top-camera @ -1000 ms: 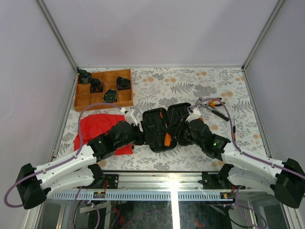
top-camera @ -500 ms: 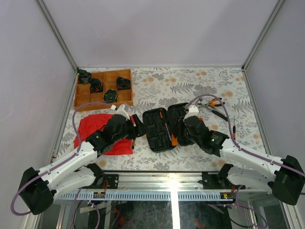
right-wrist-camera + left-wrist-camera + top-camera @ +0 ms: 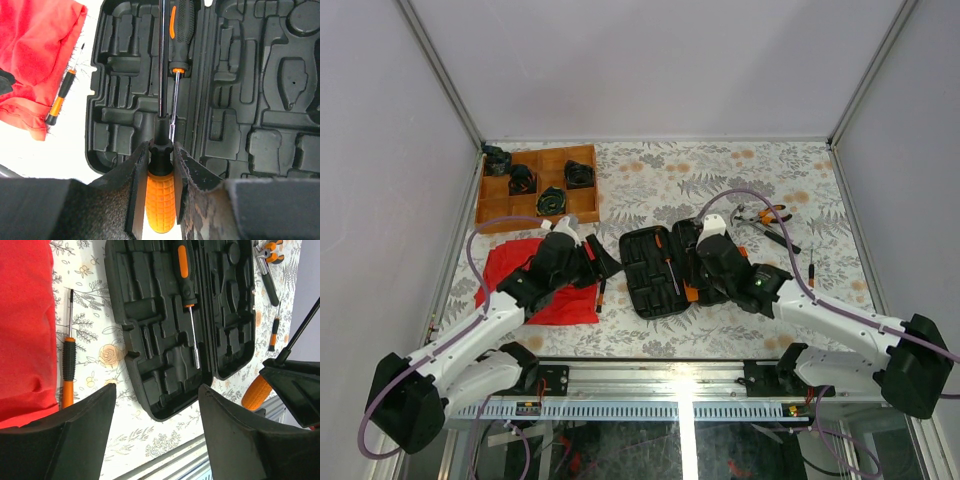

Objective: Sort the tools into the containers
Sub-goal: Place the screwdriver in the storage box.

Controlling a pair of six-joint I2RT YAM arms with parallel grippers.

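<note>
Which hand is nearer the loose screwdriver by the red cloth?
Left. The left hand hovers open just beside the loose screwdriver; the right hand is over the case, gripping an orange-handled screwdriver.

Black case [image 3: 650, 278]; red cloth [image 3: 502, 266]; orange-handled screwdriver [image 3: 161, 200]; floral table [image 3: 720, 170].

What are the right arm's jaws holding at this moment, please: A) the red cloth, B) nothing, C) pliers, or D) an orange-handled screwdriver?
D: the right wrist view shows the right jaws shut on the orange-handled screwdriver, its shaft pointing out over the open case.
</note>
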